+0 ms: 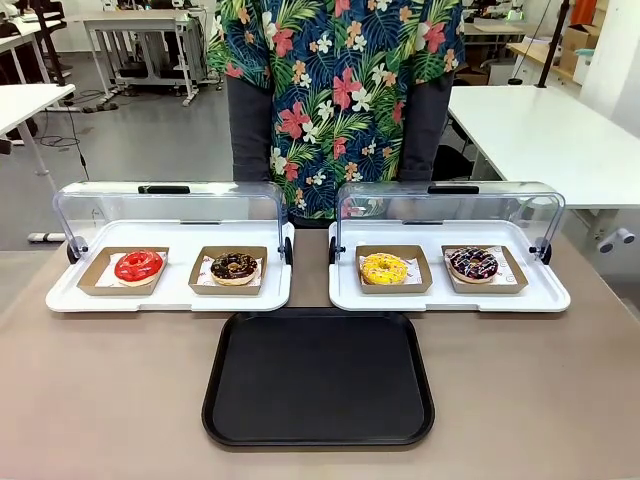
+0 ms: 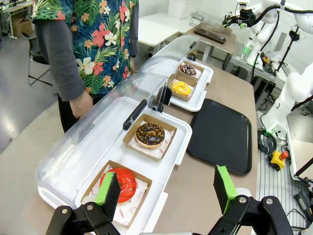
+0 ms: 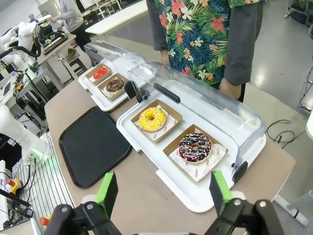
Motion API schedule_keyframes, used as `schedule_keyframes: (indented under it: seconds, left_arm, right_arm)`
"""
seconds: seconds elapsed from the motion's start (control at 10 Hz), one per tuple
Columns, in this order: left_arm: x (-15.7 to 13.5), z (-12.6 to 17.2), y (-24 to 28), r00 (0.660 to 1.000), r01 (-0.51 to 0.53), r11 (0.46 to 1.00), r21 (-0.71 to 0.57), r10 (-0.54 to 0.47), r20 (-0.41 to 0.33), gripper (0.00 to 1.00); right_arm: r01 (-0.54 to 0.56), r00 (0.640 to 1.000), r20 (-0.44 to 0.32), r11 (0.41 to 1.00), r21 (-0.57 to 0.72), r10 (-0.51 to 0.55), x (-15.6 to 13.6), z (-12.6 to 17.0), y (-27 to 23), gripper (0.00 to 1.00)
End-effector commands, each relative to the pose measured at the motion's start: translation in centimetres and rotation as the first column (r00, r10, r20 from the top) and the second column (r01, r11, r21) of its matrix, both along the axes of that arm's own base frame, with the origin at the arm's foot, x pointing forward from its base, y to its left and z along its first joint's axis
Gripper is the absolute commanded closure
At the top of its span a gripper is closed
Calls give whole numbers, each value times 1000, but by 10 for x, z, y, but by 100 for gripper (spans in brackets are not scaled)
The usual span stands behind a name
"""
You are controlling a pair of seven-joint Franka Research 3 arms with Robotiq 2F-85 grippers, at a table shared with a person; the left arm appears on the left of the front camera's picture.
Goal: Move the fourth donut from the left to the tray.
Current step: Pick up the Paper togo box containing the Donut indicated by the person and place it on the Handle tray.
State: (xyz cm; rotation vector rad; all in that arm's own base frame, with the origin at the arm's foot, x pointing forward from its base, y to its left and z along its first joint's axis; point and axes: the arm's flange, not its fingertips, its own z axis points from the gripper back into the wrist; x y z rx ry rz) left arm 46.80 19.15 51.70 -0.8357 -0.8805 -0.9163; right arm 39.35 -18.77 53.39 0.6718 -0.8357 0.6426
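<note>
fourth donut (image 1: pixel 472 264): dark chocolate ring with pink and white stripes, resting on white paper in a brown cardboard dish (image 1: pixel 514 276).
place: right end of the right white tray (image 1: pixel 450 301), whose clear lid (image 1: pixel 450 205) is swung back behind it.
yellow donut (image 1: pixel 384 268): in its own dish on the same white tray, just beside the fourth donut.
black tray (image 1: pixel 318 377): flat on the table (image 1: pixel 100 400), nearer the robot than both white trays, centred between them and apart from the fourth donut.
left white tray (image 1: pixel 170 300): lid back; holds a red donut (image 1: pixel 138 266) and a crumb-topped chocolate donut (image 1: pixel 234 266).
right gripper (image 3: pixel 163 190): above the table, jaws spread wide, holding nothing.
left gripper (image 2: pixel 166 187): likewise wide apart, nothing between the pads.
person (image 1: pixel 335 90): in a floral shirt, standing at the far side behind the lids.
</note>
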Motion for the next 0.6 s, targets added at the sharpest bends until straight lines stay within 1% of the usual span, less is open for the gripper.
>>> schedule_keyframes:
  seconds: [0.0,0.5]
  left_arm:
    - [0,2,0,1000,-2,1000,-3,2,0,0]
    - [0,2,0,1000,-2,1000,-3,2,0,0]
  right_arm:
    - [-6,1000,28,1000,11,6,3,2,1,0]
    - [-6,1000,28,1000,11,6,3,2,1,0]
